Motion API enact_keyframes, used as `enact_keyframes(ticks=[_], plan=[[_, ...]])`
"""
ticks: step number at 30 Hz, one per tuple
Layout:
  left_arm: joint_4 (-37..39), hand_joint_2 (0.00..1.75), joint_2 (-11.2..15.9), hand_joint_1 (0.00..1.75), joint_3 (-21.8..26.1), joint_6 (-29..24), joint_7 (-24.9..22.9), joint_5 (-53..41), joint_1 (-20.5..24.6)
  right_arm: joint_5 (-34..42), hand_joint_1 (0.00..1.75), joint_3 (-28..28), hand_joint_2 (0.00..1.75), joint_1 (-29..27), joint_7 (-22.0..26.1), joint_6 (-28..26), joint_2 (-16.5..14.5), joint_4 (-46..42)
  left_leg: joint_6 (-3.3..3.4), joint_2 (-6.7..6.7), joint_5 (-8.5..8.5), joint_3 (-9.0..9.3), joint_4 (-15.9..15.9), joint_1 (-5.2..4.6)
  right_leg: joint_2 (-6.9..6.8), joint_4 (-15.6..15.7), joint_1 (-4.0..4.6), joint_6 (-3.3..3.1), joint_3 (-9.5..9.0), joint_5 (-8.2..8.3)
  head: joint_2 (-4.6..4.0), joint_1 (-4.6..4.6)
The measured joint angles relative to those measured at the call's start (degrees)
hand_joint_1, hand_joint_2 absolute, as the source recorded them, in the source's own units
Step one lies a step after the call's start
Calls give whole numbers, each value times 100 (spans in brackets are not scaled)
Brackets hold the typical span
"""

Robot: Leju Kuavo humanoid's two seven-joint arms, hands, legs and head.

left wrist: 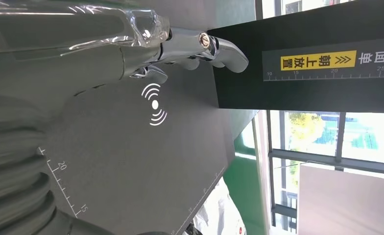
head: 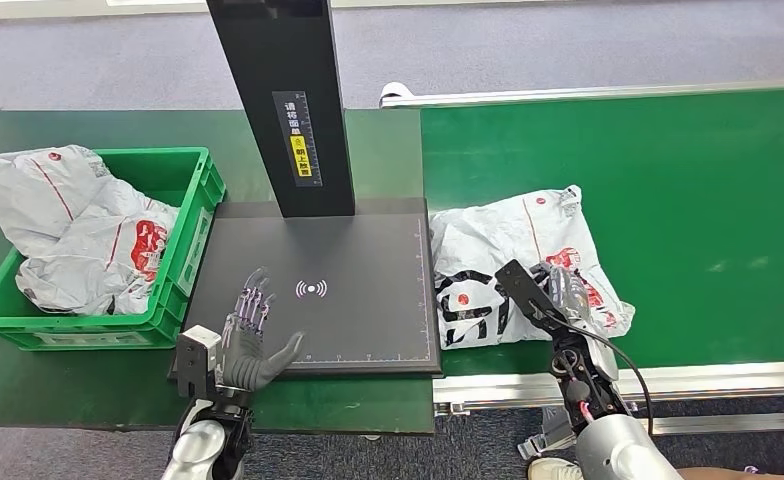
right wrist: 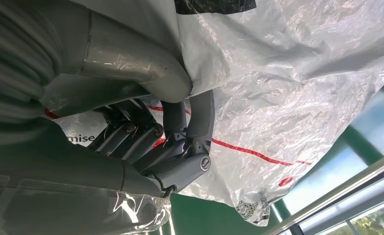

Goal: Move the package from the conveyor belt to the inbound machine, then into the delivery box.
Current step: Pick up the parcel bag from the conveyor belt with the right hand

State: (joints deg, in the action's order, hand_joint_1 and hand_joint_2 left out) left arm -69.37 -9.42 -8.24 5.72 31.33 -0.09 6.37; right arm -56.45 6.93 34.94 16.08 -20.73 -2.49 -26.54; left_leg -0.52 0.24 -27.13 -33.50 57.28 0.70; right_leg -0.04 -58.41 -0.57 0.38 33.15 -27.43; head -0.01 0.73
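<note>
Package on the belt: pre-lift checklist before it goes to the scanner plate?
1. Right hand on the package: ok, thumb and fingers pinch the plastic in the right wrist view.
2. Grip firm enough to lift: cannot tell.
3. Scanner plate free of parcels: ok.
4. Left hand out of the drop zone: not ok, it hovers open over the plate's near left corner.
5. Green crate has room: cannot tell, two bags already fill much of it.

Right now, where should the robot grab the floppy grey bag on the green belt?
Probably at the near crinkled edge of the grey plastic package, coming from the robot's side. It lies flat and limp on the conveyor belt, so loose film bunches easily there, where the right hand already pinches it.
</note>
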Motion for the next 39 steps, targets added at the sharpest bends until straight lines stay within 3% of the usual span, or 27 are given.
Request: enact_keyframes(ticks=[7,15,21,27,39], plan=[[0,175,7,0,9,-65,22,-4,0,844,175,51,175,-197,635,133,-93,-561,0,-2,0,-1,0,0,0,0,0,0,0,0,-1,1],[-56,175,16,0,84,-168,59,-183,-30,1382,175,-435,175,-1168,324,22,-101,-3738,0,-6,-1,-6,0,-1,-1,0,-1,0,4,-2,0,1],[-228,175,20,0,113,-241,69,-236,-2,1620,175,-810,175,-1204,152,137,181,-5428,0,0,0,-2,0,-2,-1,0,-2,0,-1,0,0,1],[-352,175,24,0,166,-316,111,-275,54,1706,175,-1130,175,-957,152,173,278,-5942,-1,-2,2,4,0,0,-1,-1,0,0,-4,1,0,-1],[-414,175,45,0,258,-463,227,-349,180,1866,175,-1462,175,-760,196,316,308,-6055,-1,0,1,0,-1,-1,0,-1,-1,0,-4,1,0,1]])
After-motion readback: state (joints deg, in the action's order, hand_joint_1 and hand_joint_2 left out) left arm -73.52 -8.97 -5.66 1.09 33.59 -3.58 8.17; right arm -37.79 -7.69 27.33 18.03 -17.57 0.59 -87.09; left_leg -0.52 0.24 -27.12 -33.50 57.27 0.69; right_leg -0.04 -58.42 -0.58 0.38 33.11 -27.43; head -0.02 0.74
